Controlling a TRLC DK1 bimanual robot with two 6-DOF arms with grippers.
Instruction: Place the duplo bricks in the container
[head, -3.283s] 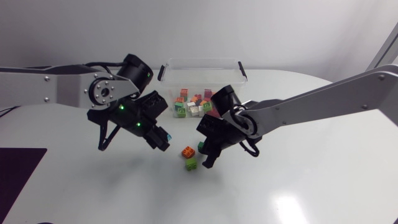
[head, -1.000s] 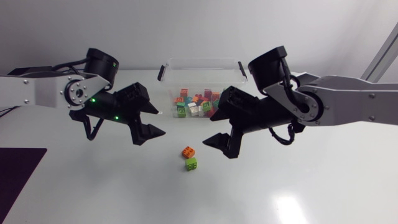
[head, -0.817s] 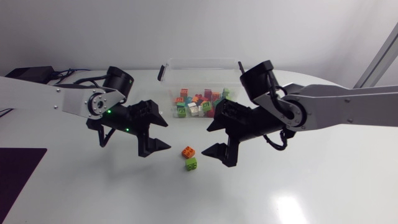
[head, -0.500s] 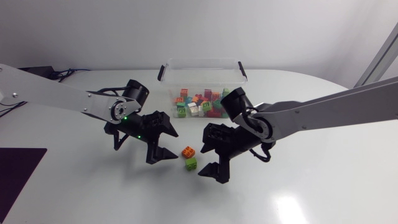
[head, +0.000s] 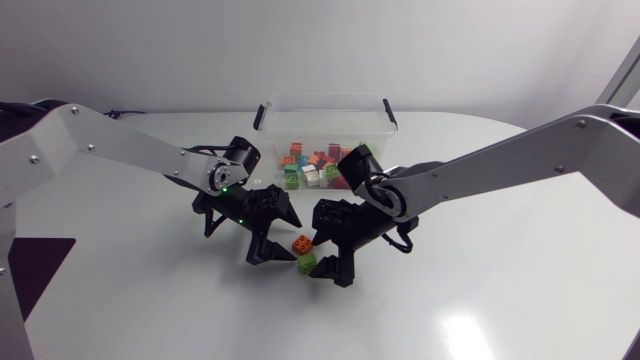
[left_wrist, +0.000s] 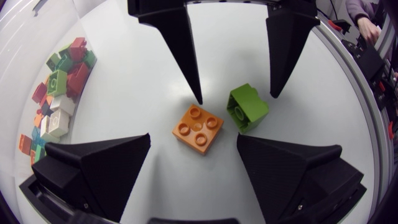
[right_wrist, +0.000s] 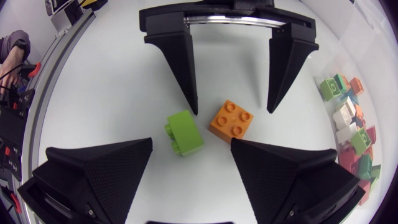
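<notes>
White, glossy worktop (head: 520, 270), rounded along its far right edge, with a soft bright glare toward the front right. At the front left, a flat dark purple patch (head: 35, 270) set flush with the white surface (a mat or an inset panel, hard to tell which), straight-edged and dull beside the shine around it.

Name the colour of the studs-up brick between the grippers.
The brick is orange, clearest in the left wrist view.
</notes>
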